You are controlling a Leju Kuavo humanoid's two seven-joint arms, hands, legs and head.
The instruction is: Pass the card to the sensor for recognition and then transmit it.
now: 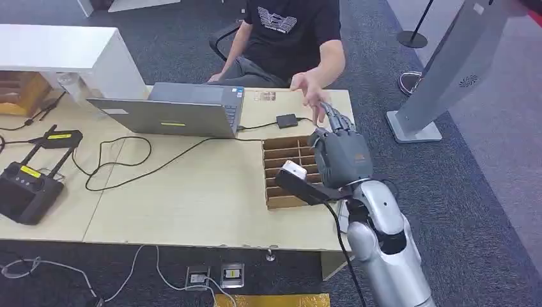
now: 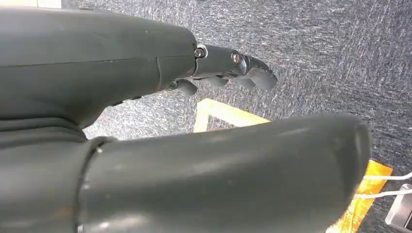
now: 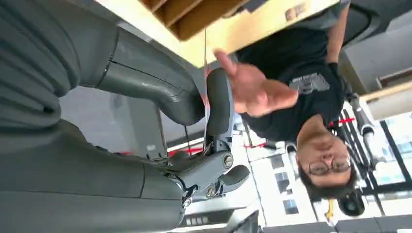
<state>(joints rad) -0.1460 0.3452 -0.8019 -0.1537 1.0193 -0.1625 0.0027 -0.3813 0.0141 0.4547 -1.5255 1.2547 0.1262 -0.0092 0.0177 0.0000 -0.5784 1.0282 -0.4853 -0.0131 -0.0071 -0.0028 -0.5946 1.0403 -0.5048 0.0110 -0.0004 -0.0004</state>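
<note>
Fingers (image 3: 218,102) of my right hand (image 1: 339,153) are clamped with the thumb on the card (image 3: 205,73). In the right wrist view it shows as a thin edge-on sliver standing up between thumb and one finger, so I can't read its face. The other fingers are curled lower down, off the card.

In the head view the right hand is raised at about 3 o'clock of the surface (image 1: 192,192), over the far end of the divided cardboard box (image 1: 284,203). Its fingertips aim toward 12 o'clock. A person's hand (image 1: 310,86), palm open, sits just at 11 o'clock of my fingertips. In the right wrist view that hand is right at the card; I can't tell if it touches.

The small black sensor box (image 1: 286,120) lies flat on the surface at 9 o'clock of my fingertips, just beyond the cardboard box, with a cable on it. The card is up in the air, not on the sensor box.

The open laptop (image 1: 179,112) is at 9 o'clock of the sensor box, its screen back facing me. A black controller (image 1: 25,188) sits at the near 9 o'clock edge of the surface.

The left hand (image 2: 121,63) hangs over grey carpet (image 2: 316,58). Its fingers (image 2: 252,73) are loose, tips bent a little, well apart from the thumb and grasping nothing. Yellow floor tape (image 2: 223,111) shows between fingers and thumb.
</note>
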